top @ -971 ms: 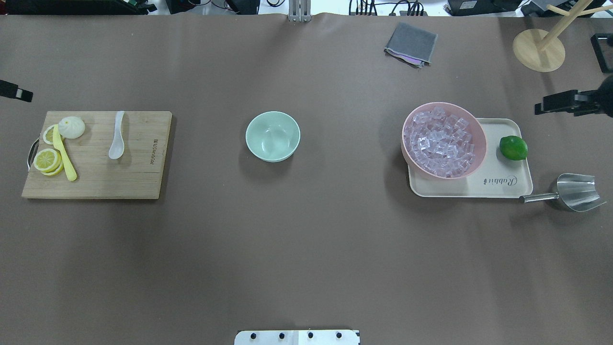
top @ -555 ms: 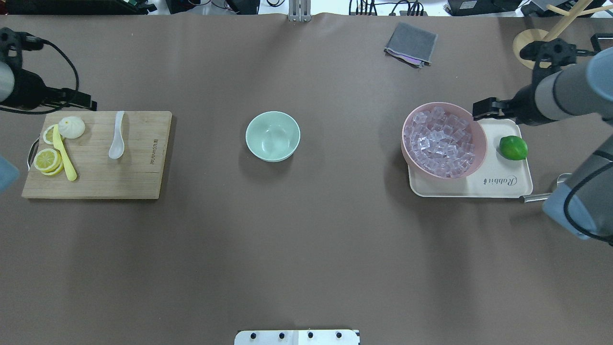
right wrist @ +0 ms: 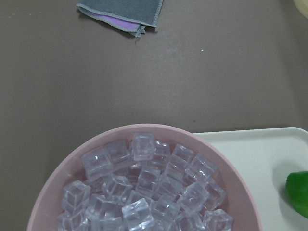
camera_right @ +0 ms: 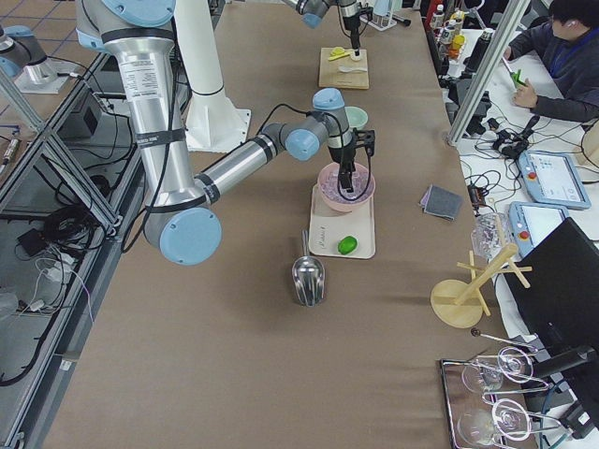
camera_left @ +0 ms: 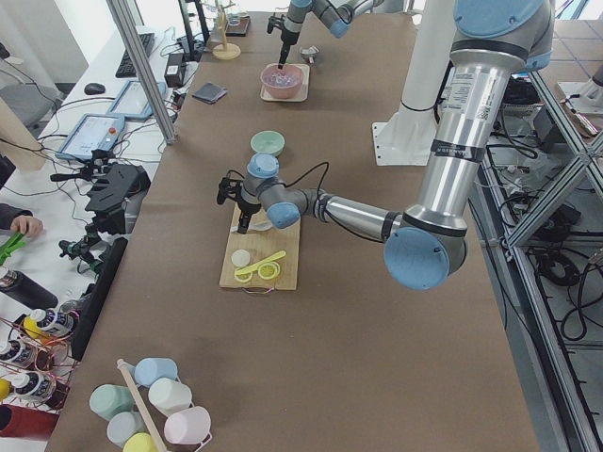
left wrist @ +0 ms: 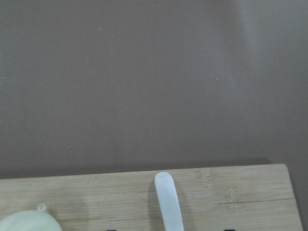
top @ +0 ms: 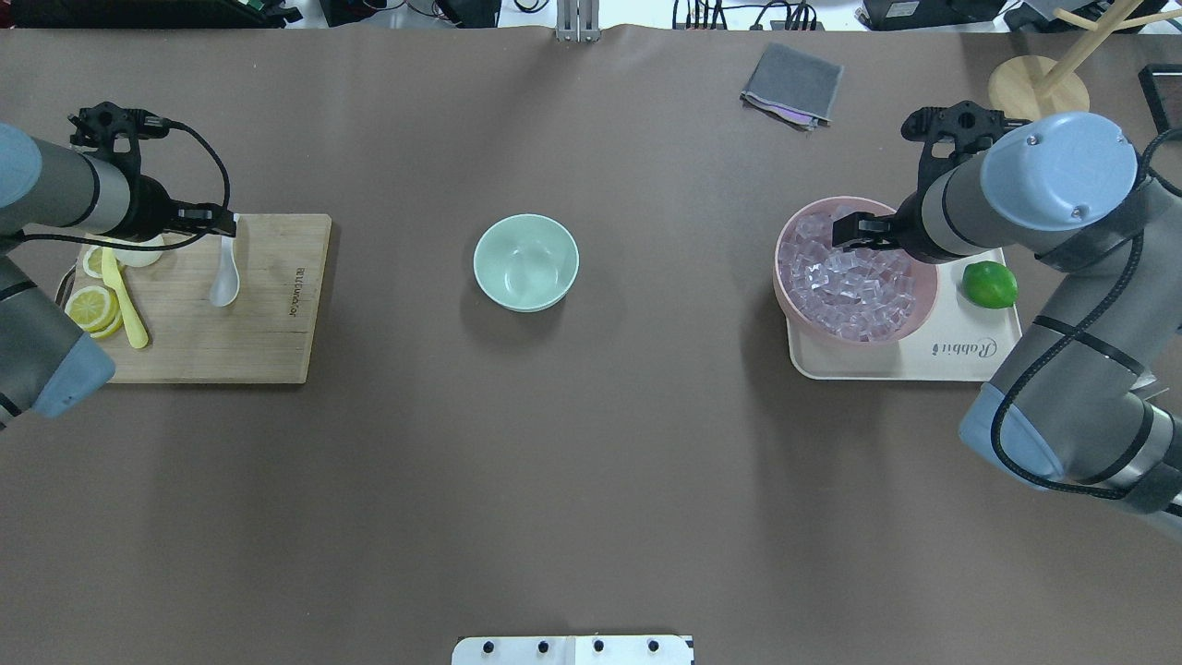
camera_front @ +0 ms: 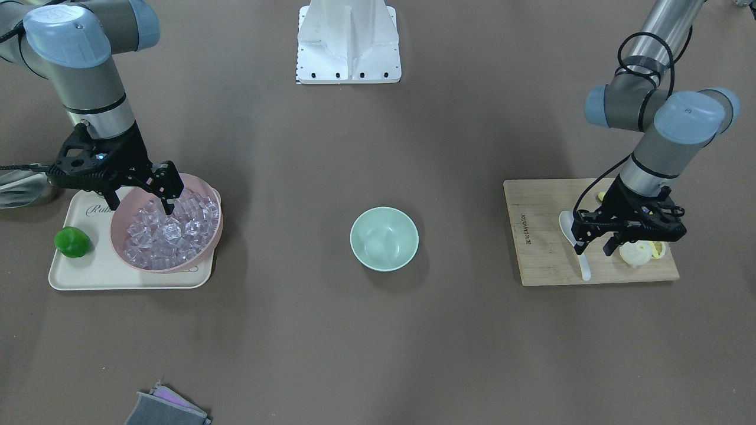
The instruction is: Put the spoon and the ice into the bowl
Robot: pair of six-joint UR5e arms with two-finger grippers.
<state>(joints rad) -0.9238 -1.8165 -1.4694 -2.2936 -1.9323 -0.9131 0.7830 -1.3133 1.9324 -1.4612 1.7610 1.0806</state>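
Note:
The white spoon (top: 224, 277) lies on a wooden cutting board (top: 231, 342) at the left, handle pointing away from me; it also shows in the front view (camera_front: 572, 227) and the left wrist view (left wrist: 168, 202). My left gripper (top: 222, 222) is open and hovers over the handle end (camera_front: 593, 248). The mint-green bowl (top: 526, 262) stands empty at the table's middle. The ice cubes (top: 850, 277) fill a pink bowl (top: 914, 319); they also show in the right wrist view (right wrist: 144, 192). My right gripper (top: 845, 231) is open just above the ice (camera_front: 142, 203).
The pink bowl stands on a cream tray (top: 960, 356) with a lime (top: 990, 284). A steel scoop (camera_front: 18, 189) lies beside the tray. Lemon slices (top: 90, 308), a yellow utensil (top: 125, 300) and a white bun share the board. A grey cloth (top: 794, 85) lies far back.
Both arms have swung in from the table's sides. The left gripper moved over the spoon's handle and the right gripper moved over the pink bowl of ice. No object has moved.

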